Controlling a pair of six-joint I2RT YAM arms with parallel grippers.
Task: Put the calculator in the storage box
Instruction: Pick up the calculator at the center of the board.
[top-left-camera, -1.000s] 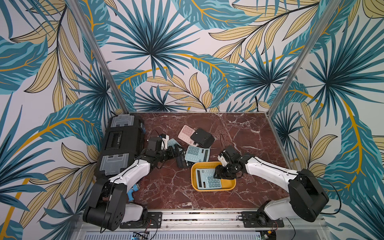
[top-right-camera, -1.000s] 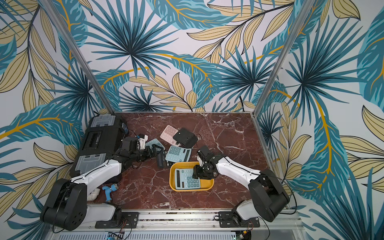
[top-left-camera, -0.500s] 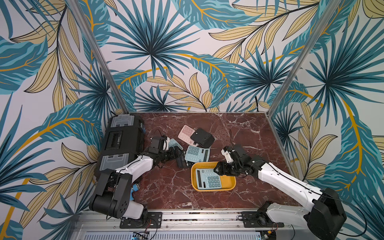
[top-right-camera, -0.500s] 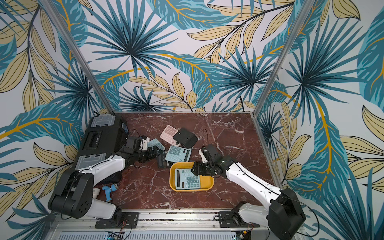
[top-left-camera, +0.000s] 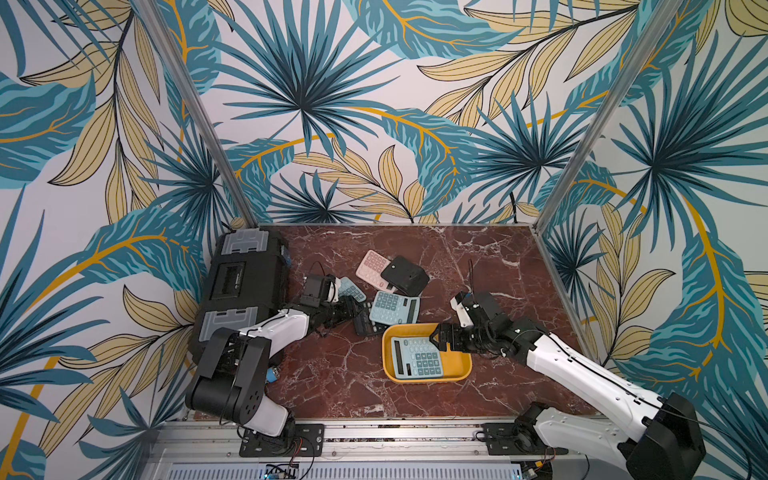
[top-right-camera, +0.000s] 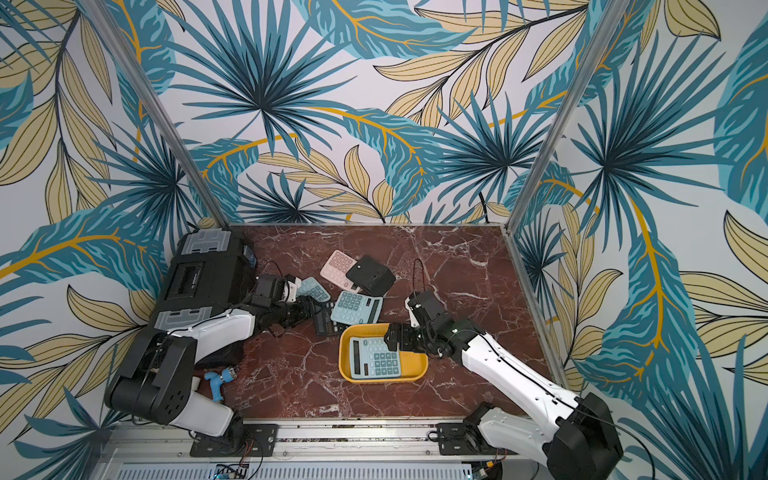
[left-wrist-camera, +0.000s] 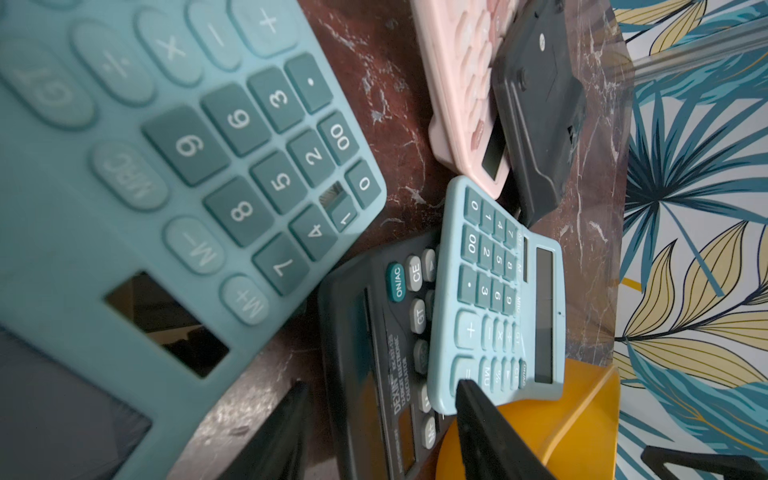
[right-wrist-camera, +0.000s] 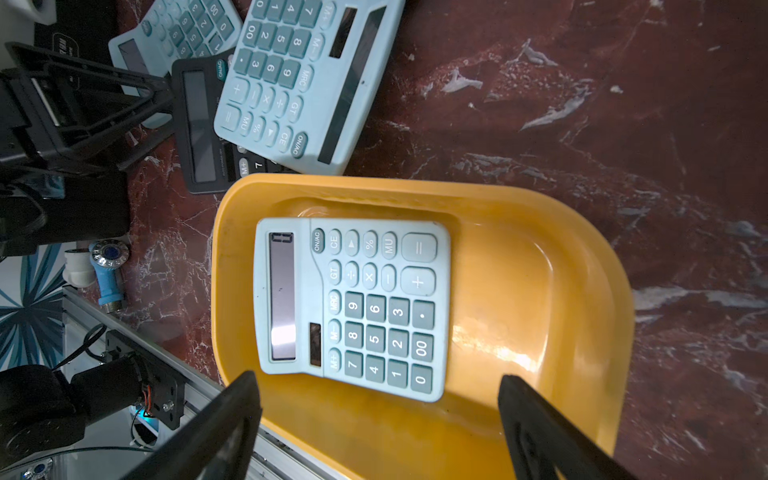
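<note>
The light blue calculator (right-wrist-camera: 353, 307) lies flat inside the yellow storage box (right-wrist-camera: 519, 291) on the bench (top-left-camera: 457, 257). The right gripper (right-wrist-camera: 377, 380) hangs over the box, its jaws wide apart and holding nothing. The left gripper (left-wrist-camera: 383, 384) has its jaws half apart on both sides of a black calculator (left-wrist-camera: 374, 332); whether they press it, I cannot tell.

Both top views are lit brightly and evenly, and only soft shadows are cast on the marble table (top-left-camera: 457, 257). In the right wrist view, glare is seen on the storage box (right-wrist-camera: 498, 353) floor and on the calculator (right-wrist-camera: 353, 307) display. In the left wrist view, the nearest teal calculator (left-wrist-camera: 166, 187) is blurred.
</note>
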